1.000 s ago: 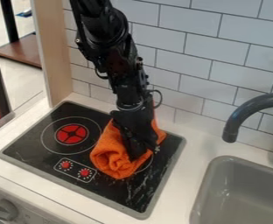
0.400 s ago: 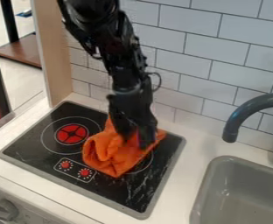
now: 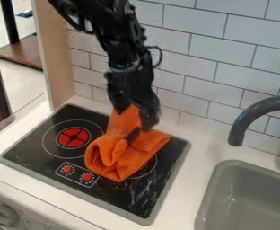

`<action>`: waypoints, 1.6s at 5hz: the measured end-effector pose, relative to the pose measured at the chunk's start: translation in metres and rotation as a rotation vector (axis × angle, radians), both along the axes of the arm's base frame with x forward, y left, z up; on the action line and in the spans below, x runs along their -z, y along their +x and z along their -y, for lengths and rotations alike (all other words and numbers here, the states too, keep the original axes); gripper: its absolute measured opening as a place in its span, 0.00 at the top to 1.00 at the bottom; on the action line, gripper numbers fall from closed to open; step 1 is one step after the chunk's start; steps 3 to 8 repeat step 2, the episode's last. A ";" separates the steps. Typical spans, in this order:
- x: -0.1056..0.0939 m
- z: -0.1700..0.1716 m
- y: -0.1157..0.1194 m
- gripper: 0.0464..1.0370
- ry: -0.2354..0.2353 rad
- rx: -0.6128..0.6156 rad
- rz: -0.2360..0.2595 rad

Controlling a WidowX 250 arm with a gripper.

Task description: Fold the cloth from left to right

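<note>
Well, my hand [image 3: 141,127] hangs down over the upper part of the orange cloth [image 3: 121,157], touching it, and I can't tell whether I'm spread, pressed together or pinching some of the fabric. The cloth sits bunched and folded on the right half of the black stove top [image 3: 36,143], one part standing up in a peak against me. To its left is the red burner [image 3: 73,137], with two red knobs [image 3: 77,173] just beside its lower left edge. The grey sink [image 3: 250,197] lies farther right in the white desk [image 3: 193,168]
</note>
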State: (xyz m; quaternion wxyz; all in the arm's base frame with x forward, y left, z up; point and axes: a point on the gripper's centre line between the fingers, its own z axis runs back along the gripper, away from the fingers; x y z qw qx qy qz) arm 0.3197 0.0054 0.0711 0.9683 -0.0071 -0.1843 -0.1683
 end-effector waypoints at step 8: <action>-0.018 -0.009 -0.002 0.04 -0.008 -0.011 0.038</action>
